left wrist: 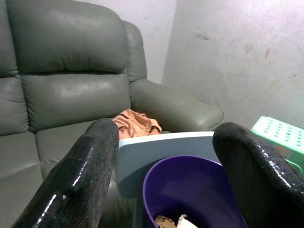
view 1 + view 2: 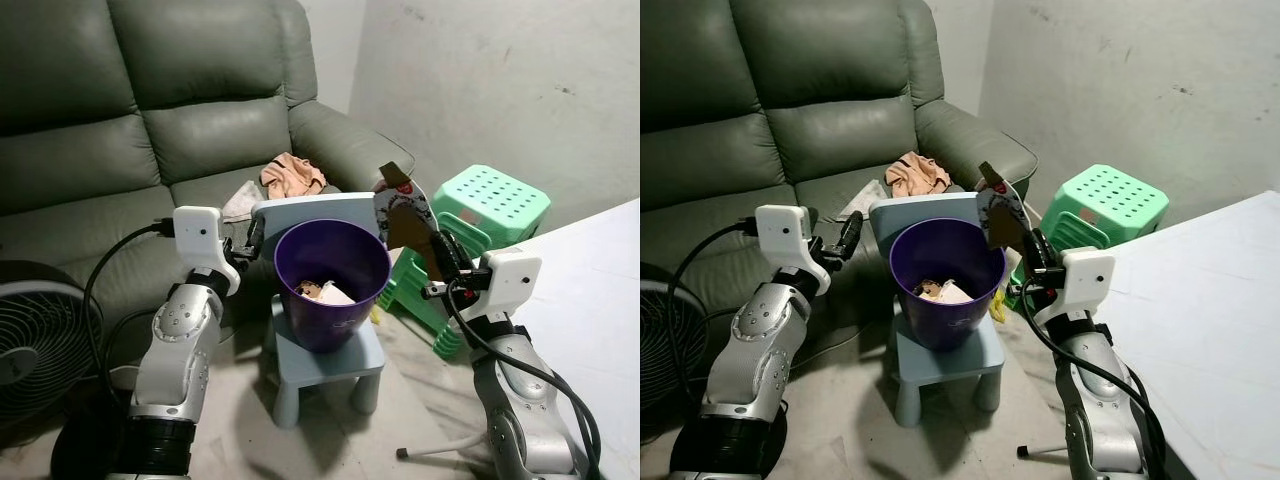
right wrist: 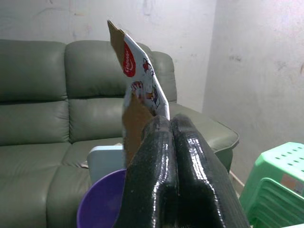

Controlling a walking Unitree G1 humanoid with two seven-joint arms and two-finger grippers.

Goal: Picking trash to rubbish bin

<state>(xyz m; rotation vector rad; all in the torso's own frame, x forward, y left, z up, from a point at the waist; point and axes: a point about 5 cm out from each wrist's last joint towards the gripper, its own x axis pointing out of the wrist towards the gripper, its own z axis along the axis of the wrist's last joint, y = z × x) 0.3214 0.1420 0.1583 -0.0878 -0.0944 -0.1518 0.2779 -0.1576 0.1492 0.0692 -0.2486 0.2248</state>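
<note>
- Right gripper (image 2: 432, 250) is clamped tight on a flattened printed cardboard carton (image 2: 402, 212), held up beside the purple rubbish bin (image 2: 332, 285)'s rim; bin sits on a small blue stool (image 2: 330, 365).
- Right eye view: some trash (image 2: 940, 291) already lies inside, so it's partly done; I'd say the carton just needs dropping in.
- Left wrist view: left gripper (image 1: 166, 161) is spread wide, holding nothing, pointed at the bin.
- Right wrist view: fingers (image 3: 156, 175) pressed together, carton sticking up.
</note>
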